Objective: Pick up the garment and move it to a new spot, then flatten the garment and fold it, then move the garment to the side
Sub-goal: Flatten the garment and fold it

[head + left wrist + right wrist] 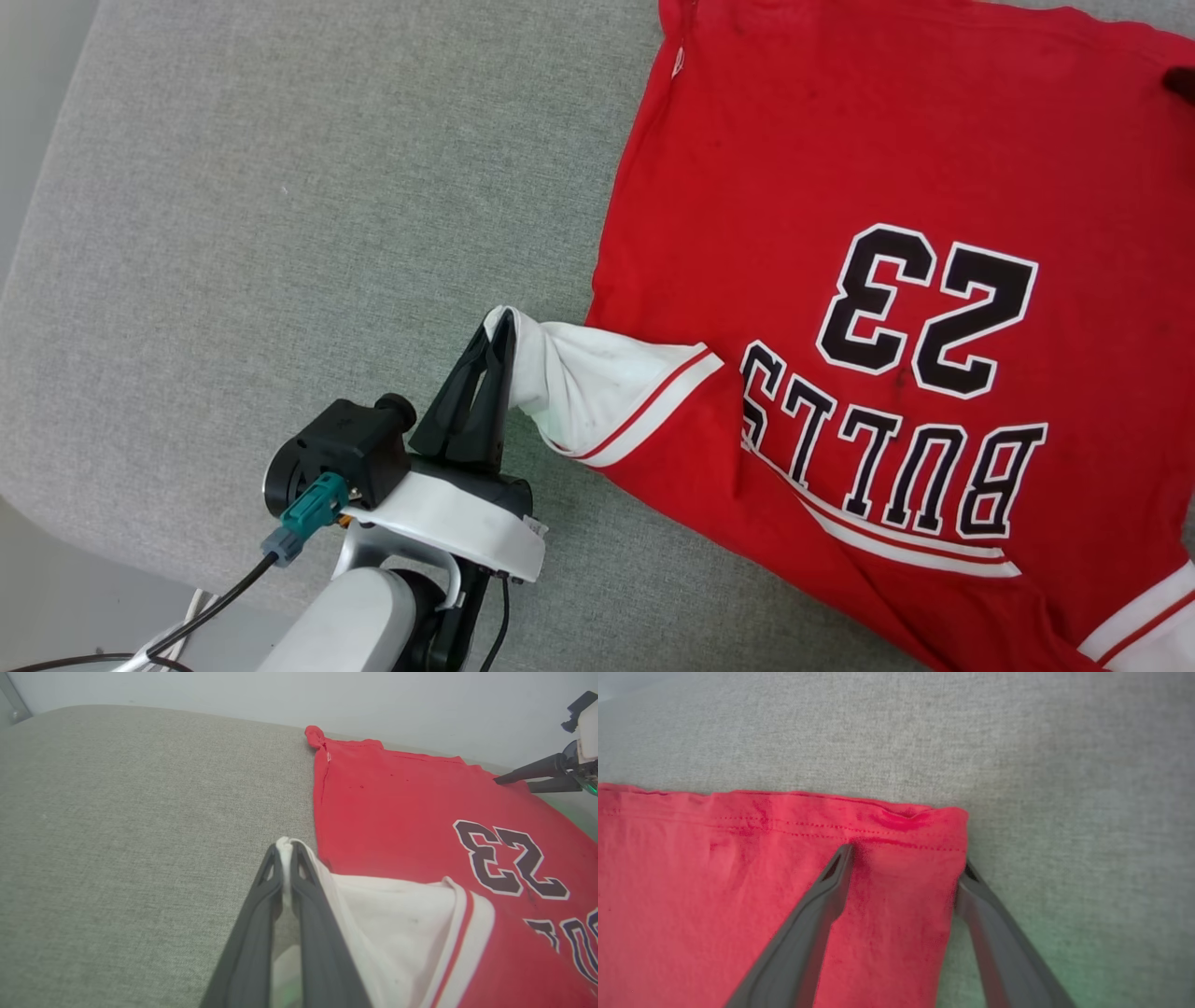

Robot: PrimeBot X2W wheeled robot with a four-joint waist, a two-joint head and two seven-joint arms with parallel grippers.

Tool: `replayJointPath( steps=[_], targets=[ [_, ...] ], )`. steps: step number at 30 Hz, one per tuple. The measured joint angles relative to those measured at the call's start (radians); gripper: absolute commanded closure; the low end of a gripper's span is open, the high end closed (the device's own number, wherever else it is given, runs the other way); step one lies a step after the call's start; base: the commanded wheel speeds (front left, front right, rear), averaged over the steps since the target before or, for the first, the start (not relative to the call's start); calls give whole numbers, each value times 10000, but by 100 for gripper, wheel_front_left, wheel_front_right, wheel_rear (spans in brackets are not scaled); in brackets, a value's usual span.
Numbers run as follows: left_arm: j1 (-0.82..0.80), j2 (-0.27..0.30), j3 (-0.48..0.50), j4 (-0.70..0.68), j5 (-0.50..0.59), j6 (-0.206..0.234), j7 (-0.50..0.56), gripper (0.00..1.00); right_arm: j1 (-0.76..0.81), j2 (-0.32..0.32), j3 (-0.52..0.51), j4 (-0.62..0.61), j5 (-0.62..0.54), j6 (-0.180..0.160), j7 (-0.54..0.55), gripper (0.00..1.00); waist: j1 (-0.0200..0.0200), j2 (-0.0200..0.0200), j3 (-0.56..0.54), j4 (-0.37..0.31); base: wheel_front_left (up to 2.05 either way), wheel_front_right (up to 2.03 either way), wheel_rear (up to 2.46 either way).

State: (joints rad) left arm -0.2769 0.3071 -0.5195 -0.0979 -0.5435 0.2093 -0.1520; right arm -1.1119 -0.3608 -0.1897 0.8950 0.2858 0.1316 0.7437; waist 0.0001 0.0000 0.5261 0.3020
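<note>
A red garment (pixel 794 187) lies spread flat on the right side of a gray cushion (pixel 280 233). Its dark, white-edged lettering (pixel 896 448), "BULLS" and "23", reads upside down in the head view. One white sleeve (pixel 597 383), trimmed in red-and-white stripes, stretches out from the garment's left side and twists at its end. There the left claw (pixel 502 327) is clamped on the cuff, fingers together with white cloth pinched between them. At the garment's far right corner the right claw (pixel 903 865) stands wide apart, one finger over the red hem, the other just beside the fabric's edge above bare cushion. A second sleeve (pixel 1144 621), also white, shows at the head view's lower right.
</note>
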Motion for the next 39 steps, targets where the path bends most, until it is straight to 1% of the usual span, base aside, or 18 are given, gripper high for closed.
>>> replayJointPath(
  steps=[1,2,3,5,7,11,14,18,21,25,29,31,35,37,39],
  targets=[
    [-8,-21,-10,54,-31,-25,-12,100,-50,-8,-23,90,-77,2,111,17,0,1,31,23,0,0,0],
    [-18,-29,-21,98,-50,-42,-23,100,-113,-25,-56,173,-115,2,219,66,0,0,43,34,0,0,0],
    [-35,-38,-21,155,-59,-56,-54,100,-135,-46,-56,222,-155,2,278,100,-1,0,35,32,0,0,0],
    [-54,-54,-6,282,-84,-71,-102,100,-119,-59,-90,309,-176,0,303,100,0,0,-17,18,0,0,0],
    [-48,-40,36,410,-153,-73,-130,100,-111,75,-330,458,12,-2,301,100,0,0,-119,-22,0,0,0],
    [80,2,119,690,-270,-69,-188,100,5,167,-58,491,-59,-4,242,100,0,0,-448,-164,0,0,0],
    [244,59,157,888,-407,-69,-190,100,221,81,389,362,-151,-4,222,100,0,0,-833,-281,0,0,0],
    [585,244,286,1179,-577,-58,-169,100,568,-326,1179,-201,-159,-4,284,100,-1,0,-1496,-472,0,0,0],
    [942,428,433,1358,-719,25,-115,100,1224,-654,1854,-823,102,-2,506,100,-1,0,-2044,-673,0,0,0],
    [1540,683,681,1532,-965,161,-98,100,2596,-1237,2604,-1927,627,-2,899,100,-1,0,-2735,-1076,0,0,0],
    [2224,936,1035,1578,-1262,414,-98,100,4567,-1641,3012,-3206,1336,0,1469,100,-2,0,-3276,-1720,0,0,0],
    [2528,1003,1168,1530,-1388,554,-109,100,5668,-1766,2727,-3735,1820,-2,1714,100,-3,0,-3518,-2070,0,0,0],
    [2956,1081,1363,1409,-1498,792,-113,100,7798,-1820,1948,-4587,2094,-2,1987,100,-4,0,-3905,-2756,0,0,0],
    [3067,1141,1404,1367,-1557,867,-107,100,8853,-1593,1649,-4861,2161,0,2115,100,-4,0,-4061,-3069,0,0,0],
    [3195,1149,1406,1354,-1563,947,-84,100,9782,-1221,1308,-5078,2222,-2,2238,100,-4,0,-4201,-3338,0,0,0]
  ],
)
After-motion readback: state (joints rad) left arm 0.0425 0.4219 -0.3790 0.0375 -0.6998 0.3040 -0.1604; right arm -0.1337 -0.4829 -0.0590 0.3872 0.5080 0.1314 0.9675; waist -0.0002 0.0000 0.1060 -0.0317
